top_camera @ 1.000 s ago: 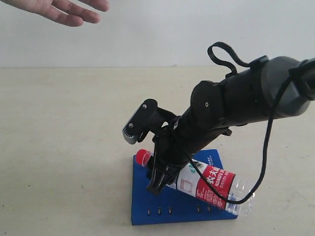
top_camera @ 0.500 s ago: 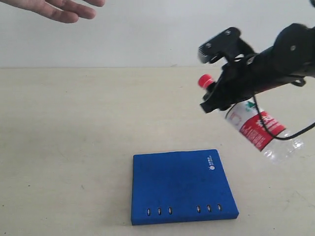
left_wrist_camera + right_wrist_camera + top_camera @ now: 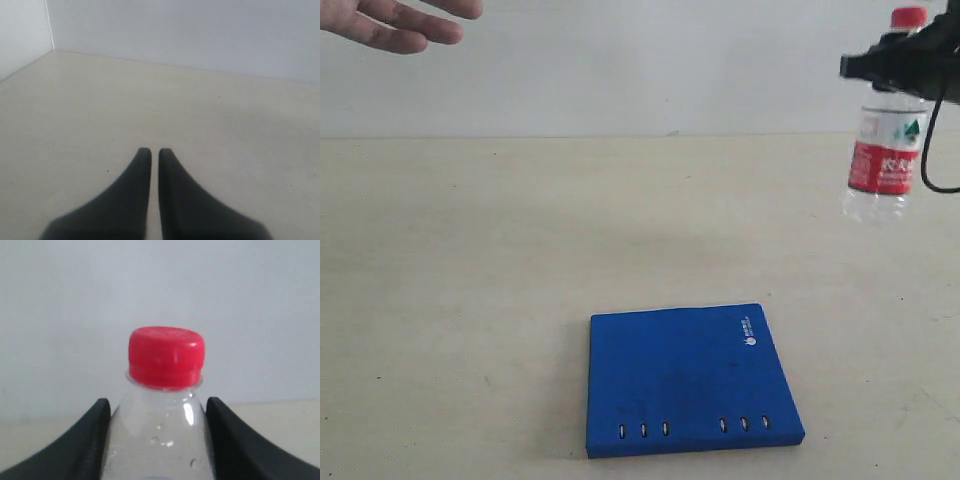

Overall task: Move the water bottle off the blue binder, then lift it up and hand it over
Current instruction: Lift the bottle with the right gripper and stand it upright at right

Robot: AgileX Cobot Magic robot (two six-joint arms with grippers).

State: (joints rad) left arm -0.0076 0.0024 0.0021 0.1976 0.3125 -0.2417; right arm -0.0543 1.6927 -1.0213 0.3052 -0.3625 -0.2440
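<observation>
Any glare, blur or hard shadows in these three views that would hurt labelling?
Exterior view: soft, even light; the flat deep-blue binder casts barely any shadow, and the small clear red-capped water bottle looks slightly soft, close to the frame edge. Left wrist view: the left pincer is a dark, featureless silhouette. Right wrist view: small glints on the bottle's shoulder; the right pincer is underexposed.

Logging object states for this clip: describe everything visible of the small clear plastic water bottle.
The small clear plastic water bottle has a red cap and a red-and-white label with a green logo. It hangs upright, cap up, in the air, clear of the beige table and the flat blue binder, touching neither. The right claw clamps its shoulder just below the cap, one black finger on each side. Small droplets show inside the neck.
</observation>
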